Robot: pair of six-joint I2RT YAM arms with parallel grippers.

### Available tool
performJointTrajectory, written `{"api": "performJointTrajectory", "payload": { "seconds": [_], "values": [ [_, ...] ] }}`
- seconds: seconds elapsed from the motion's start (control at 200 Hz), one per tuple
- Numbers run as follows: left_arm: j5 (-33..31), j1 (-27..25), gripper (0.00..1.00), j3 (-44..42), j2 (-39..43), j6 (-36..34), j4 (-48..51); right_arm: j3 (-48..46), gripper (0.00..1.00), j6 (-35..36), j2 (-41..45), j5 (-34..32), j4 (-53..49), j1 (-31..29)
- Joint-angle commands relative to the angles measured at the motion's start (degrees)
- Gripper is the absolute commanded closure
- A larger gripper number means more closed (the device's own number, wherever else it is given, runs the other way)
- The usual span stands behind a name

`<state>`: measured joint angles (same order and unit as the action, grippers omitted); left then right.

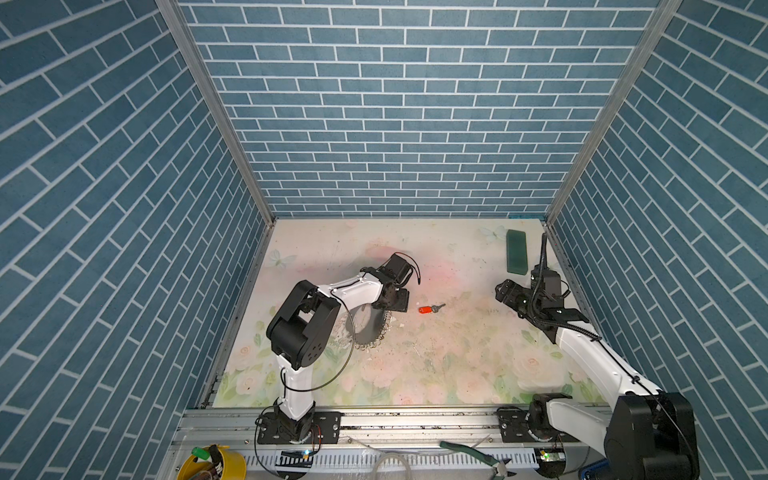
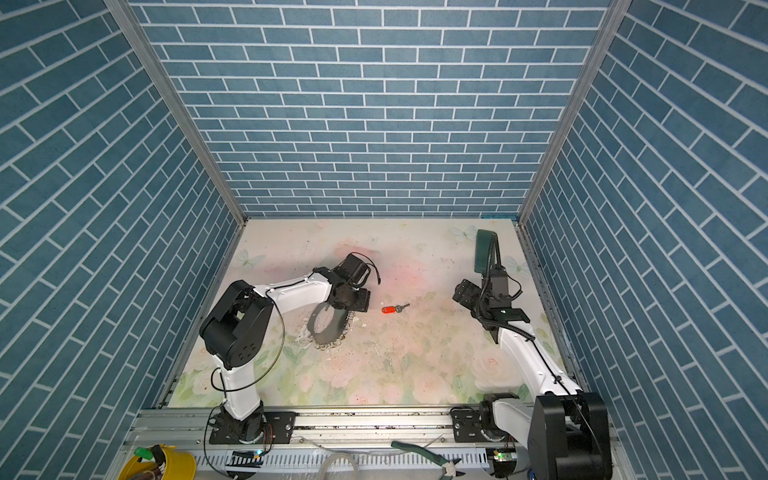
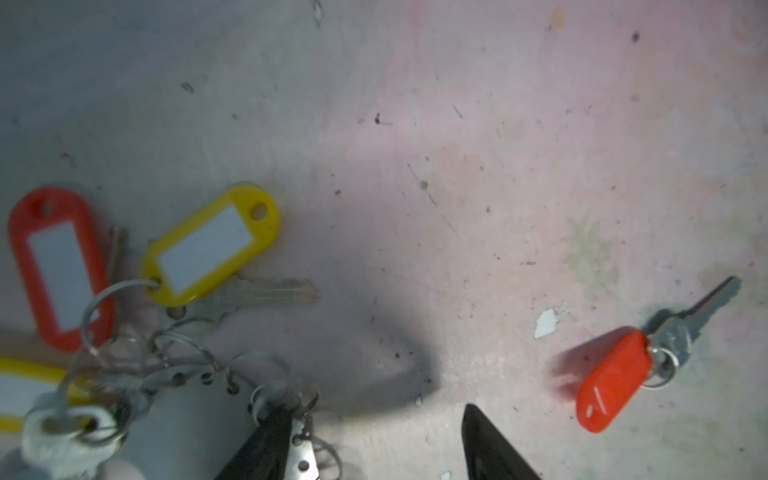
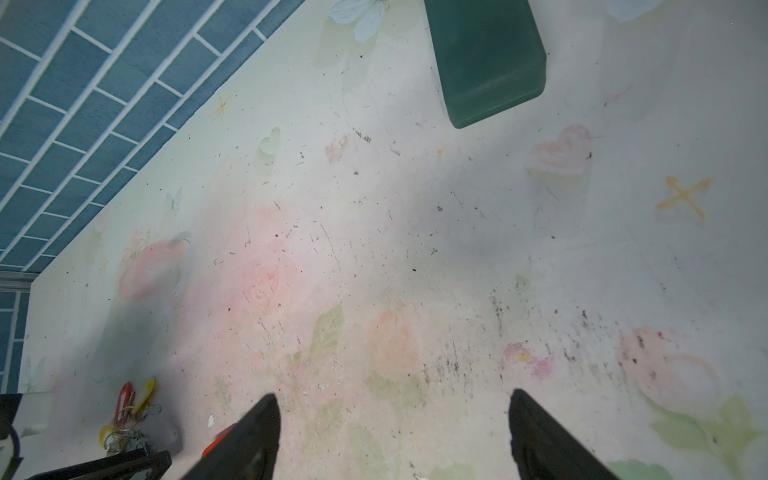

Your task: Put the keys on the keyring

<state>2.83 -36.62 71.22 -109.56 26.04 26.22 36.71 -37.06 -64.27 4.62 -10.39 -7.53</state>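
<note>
left gripper (image 3: 376, 432): being held low over the table at the far end of the keyring. Jaws are being shown apart in the left wrist view, with bare table between them and nothing being gripped.
left fingertips: one black fingertip (image 3: 266, 449) is being pressed against the silver rings (image 3: 272, 397) at the keyring's edge. The second (image 3: 490, 449) is being shown over bare table.
keyring (image 1: 376, 330): grey oval band, being seen lying flat on the table left of centre. It is partly being covered by the left arm in both top views.
keys on the ring: a red tag (image 3: 58, 266), a yellow tag (image 3: 212, 245) and a second yellow tag (image 3: 29, 388) are being carried on the silver rings. A silver key blade (image 3: 266, 291) is being shown poking out from under the yellow tag.
loose key (image 1: 430, 309): red tag with a silver key, being seen flat on the table just beside the left gripper. It is apart from the keyring, between the two grippers and nearer the left one, and is not being touched by either.
right gripper (image 4: 395, 436): being held above the table on the right side. Jaws are being shown wide apart, with only table between them.
green block (image 1: 516, 251): being seen flat near the far right corner, beyond the right gripper and well apart from the keys.
table (image 1: 436, 365): being covered by a worn, scuffed floral print.
</note>
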Motion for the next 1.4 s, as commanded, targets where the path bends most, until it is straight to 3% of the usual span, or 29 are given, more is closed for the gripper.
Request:
{"api": "performJointTrajectory", "payload": {
  "seconds": [0.0, 0.205, 0.44, 0.59, 0.735, 0.845, 1.095, 1.395],
  "values": [
    [2.3, -1.9, 0.36, 0.2, -1.1, -1.3, 2.7, 1.0, 0.14, 1.1, 0.5, -1.9, -0.8, -0.3],
    [3.5, -6.5, 0.36, -3.5, -0.3, -3.1, 4.9, 1.7, 0.14, 1.0, -1.4, -1.6, -0.2, -0.4],
    [6.5, -11.5, 0.38, -10.6, 7.2, -6.2, 5.6, 2.4, 0.15, 0.8, -2.3, -1.3, 0.0, -0.4],
    [2.7, -11.0, 0.37, -12.4, 16.6, -7.9, 4.9, 2.3, 0.15, 0.1, -2.7, -1.0, 0.9, -0.8],
    [0.4, -6.5, 0.38, -10.0, 20.0, -5.7, 3.9, 2.4, 0.16, -0.5, -3.2, -0.3, 1.6, -1.3],
    [-1.7, -4.0, 0.39, -7.0, 17.7, -6.0, 5.5, 2.2, 0.16, -0.3, -3.1, -0.3, 1.6, -1.7],
    [-8.5, -4.5, 0.41, 2.6, 8.4, -13.1, 18.1, 1.0, 0.16, 1.1, -2.0, -1.8, 0.6, -1.8],
    [-16.7, -10.1, 0.28, 9.8, 0.3, -16.6, 23.0, 0.8, 0.16, 1.4, -3.9, -1.1, 2.5, -1.8]
  ]
}}
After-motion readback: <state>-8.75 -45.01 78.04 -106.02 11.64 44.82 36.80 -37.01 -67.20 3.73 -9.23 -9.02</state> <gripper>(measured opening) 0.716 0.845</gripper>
